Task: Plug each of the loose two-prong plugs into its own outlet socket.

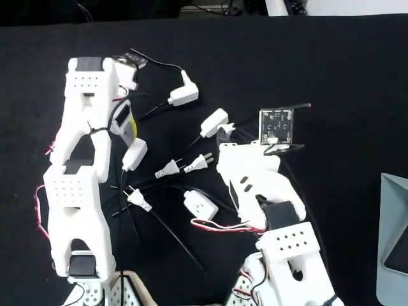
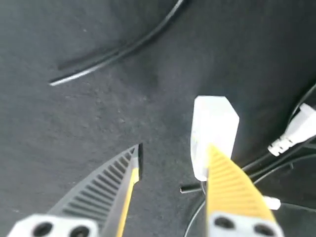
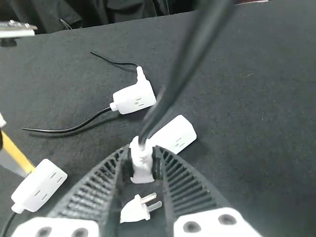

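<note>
The black counter [image 1: 331,76] carries everything. Left of its middle, the left hand [image 2: 173,150] stands half open, its yellow finger just beside a white socket [image 2: 212,131]. Near the middle, the right hand [image 3: 142,153] is clamped on a white plug [image 3: 140,170] with a black cable [image 3: 187,54], and a loose two-prong plug [image 3: 139,207] lies beneath it.

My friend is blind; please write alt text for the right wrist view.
The right gripper grips a white plug on a black cord. A loose two-prong plug lies close by on the black table, with three white sockets around.

black cloth table [image 1: 344,70], grey box [image 1: 394,210] rt edge.
</note>
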Controlling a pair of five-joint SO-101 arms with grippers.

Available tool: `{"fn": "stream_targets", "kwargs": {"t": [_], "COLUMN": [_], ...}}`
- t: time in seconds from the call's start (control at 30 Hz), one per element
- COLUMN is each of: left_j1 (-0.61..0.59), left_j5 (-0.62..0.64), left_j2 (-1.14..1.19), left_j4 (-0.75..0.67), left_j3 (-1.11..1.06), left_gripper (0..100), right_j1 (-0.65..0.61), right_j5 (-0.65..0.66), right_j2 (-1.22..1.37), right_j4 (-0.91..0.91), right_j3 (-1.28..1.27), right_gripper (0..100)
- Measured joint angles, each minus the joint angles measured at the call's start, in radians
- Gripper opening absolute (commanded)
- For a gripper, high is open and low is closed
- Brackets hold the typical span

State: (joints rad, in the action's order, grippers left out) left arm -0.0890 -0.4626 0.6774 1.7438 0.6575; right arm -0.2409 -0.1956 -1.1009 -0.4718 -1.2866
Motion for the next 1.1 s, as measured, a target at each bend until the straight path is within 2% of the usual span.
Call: {"fn": "stream_targets", "kwargs": {"t": [0.2, 0.5, 0.6, 0.87, 1.0, 1.1], "left_j1": [-0.008, -0.147, -0.161, -0.092, -0.055, -0.051], "left_j5": [0.0, -0.002, -0.002, 0.0, 0.0, 0.0], "left_j2": [-0.003, -0.014, -0.017, -0.19, -0.21, -0.21], "left_j4": [-0.031, -0.298, -0.275, -0.018, -0.015, -0.092], "left_j3": [-0.075, -0.23, -0.226, -0.107, -0.14, -0.241], "left_gripper": [21, 21, 21, 21, 21, 21], "right_j1": [0.0, 0.0, 0.0, 0.0, 0.0, 0.0], "right_j5": [0.0, 0.0, 0.0, 0.0, 0.0, 0.0], "right_j2": [0.0, 0.0, 0.0, 0.0, 0.0, 0.0], "right_j4": [0.0, 0.0, 0.0, 0.0, 0.0, 0.0], "right_j3": [0.0, 0.0, 0.0, 0.0, 0.0, 0.0], "right_gripper": [1.2, 1.2, 1.2, 1.2, 1.2, 1.2]}}
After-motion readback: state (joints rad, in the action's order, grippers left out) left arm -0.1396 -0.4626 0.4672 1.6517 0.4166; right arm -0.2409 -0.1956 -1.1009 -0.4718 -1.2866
